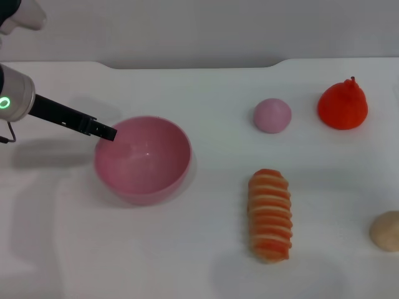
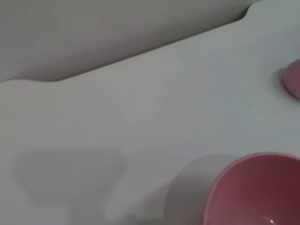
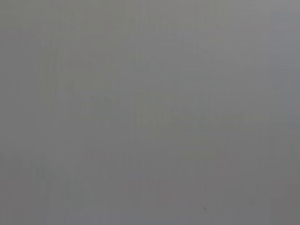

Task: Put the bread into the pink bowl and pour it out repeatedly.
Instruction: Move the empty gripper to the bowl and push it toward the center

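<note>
Striped orange-and-cream ridged toy bread [image 1: 270,215] lies free on the white worktop [image 1: 206,261], right of the empty round pink plastic bowl [image 1: 143,159]. Left pincer [image 1: 106,131] hovers open above the bowl's rim; right pincer unseen.

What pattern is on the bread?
Orange and cream stripes across the bread; clearest in the head view.
</note>
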